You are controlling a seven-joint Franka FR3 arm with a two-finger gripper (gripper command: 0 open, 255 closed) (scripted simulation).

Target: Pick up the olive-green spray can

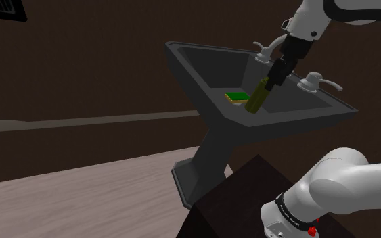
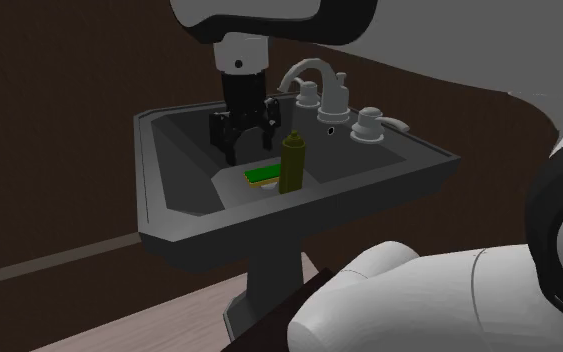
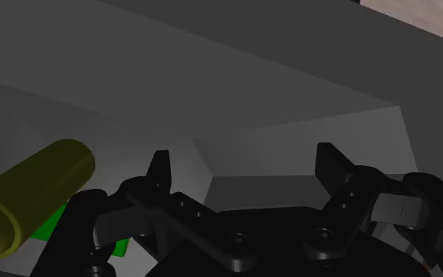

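Inside the dark grey sink (image 2: 157, 180), near the middle of its basin, the olive-green spray can (image 2: 291, 163) stood upright, with a flat green pad (image 2: 262, 175) lying just beside its base. Behind the can, along the sink's back edge, sat a curved tap (image 2: 309, 72) and a lever handle (image 2: 371, 124). The black gripper (image 2: 247, 152) hung over the basin next to the can's upper part, pointing downward, on the side away from the lever handle. Its fingers (image 3: 158, 169) stood well apart with only the basin wall showing between them. Seen from the wrist, the can (image 3: 31, 197) lay outside one finger rather than in the gap, so it was not clasped. From the shoulder view the gripper (image 1: 273, 80) overlapped the can's top (image 1: 256, 96); I could not tell whether they touched.
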